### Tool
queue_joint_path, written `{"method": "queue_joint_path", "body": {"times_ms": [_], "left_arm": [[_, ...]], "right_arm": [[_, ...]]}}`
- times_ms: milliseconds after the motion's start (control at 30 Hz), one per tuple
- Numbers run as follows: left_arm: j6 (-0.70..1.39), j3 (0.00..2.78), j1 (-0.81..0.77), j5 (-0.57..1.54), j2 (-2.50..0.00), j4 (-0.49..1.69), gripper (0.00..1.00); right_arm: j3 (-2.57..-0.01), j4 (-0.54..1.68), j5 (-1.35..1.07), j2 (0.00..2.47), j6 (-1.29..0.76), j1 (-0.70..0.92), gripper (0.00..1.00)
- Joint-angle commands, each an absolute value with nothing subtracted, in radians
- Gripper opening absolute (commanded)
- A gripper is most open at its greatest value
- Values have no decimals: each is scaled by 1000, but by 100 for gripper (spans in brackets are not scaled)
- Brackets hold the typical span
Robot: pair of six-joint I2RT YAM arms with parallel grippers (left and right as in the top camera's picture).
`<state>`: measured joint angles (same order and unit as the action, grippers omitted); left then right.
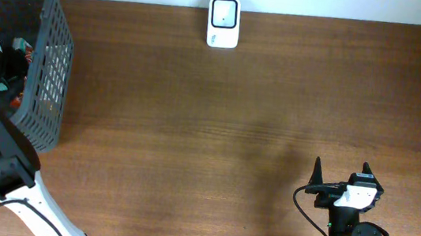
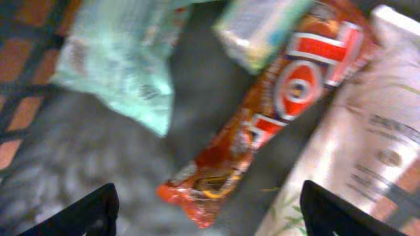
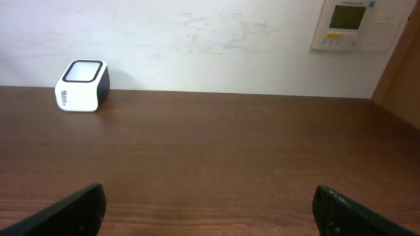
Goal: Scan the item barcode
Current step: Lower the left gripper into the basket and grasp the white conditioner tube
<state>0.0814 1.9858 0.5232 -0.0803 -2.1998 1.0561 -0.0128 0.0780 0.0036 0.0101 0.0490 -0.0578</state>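
So we're picking: left end effector point(image 2: 208, 196) wide over the red packet point(image 2: 289, 92) in the basket point(image 1: 52, 60), next close on it.

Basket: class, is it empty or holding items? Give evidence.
Holding items: left wrist view shows a red packet, green packet and white pack inside the basket.

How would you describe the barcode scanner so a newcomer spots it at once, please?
Follow the far edge of the brown table, along the white wall, to about midway. There sits the scanner, a small rounded white box with a top window. Unlike the dark mesh basket at left, it stands alone.
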Motion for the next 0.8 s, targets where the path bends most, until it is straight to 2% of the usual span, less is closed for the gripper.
{"method": "queue_joint_path", "body": {"times_ms": [0, 100, 133, 167, 367, 467, 500, 533, 567, 633, 667, 767], "left_arm": [[6, 1977, 492, 12, -2210, 1051, 85], [-7, 1977, 488, 110, -2210, 1063, 84], [-16, 1977, 488, 121, -2210, 1071, 76], [-17, 1977, 488, 128, -2210, 1083, 75], [-85, 1865, 487, 128, -2213, 1069, 79], [-97, 1789, 487, 128, -2213, 1026, 77], [-101, 1779, 487, 123, -2213, 1013, 64], [-100, 1779, 487, 124, -2213, 1005, 43], [-99, 1785, 487, 124, -2212, 1002, 32], [-99, 1812, 487, 125, -2212, 1011, 16], [-80, 1839, 487, 127, -2212, 1025, 0], [10, 1944, 487, 133, -2206, 1079, 0]], "right_arm": [[-6, 82, 12, 4, 48, -52, 99], [-6, 82, 12, 4, 48, -52, 99], [-6, 82, 12, 4, 48, -52, 99], [-6, 82, 12, 4, 48, -52, 99], [-6, 82, 12, 4, 48, -52, 99], [-6, 82, 12, 4, 48, -52, 99], [-6, 82, 12, 4, 48, -52, 99], [-6, 82, 12, 4, 48, -52, 99], [-6, 82, 12, 4, 48, -52, 99], [-6, 82, 12, 4, 48, -52, 99], [-6, 82, 12, 4, 48, -52, 99], [-6, 82, 12, 4, 48, -52, 99]]}}
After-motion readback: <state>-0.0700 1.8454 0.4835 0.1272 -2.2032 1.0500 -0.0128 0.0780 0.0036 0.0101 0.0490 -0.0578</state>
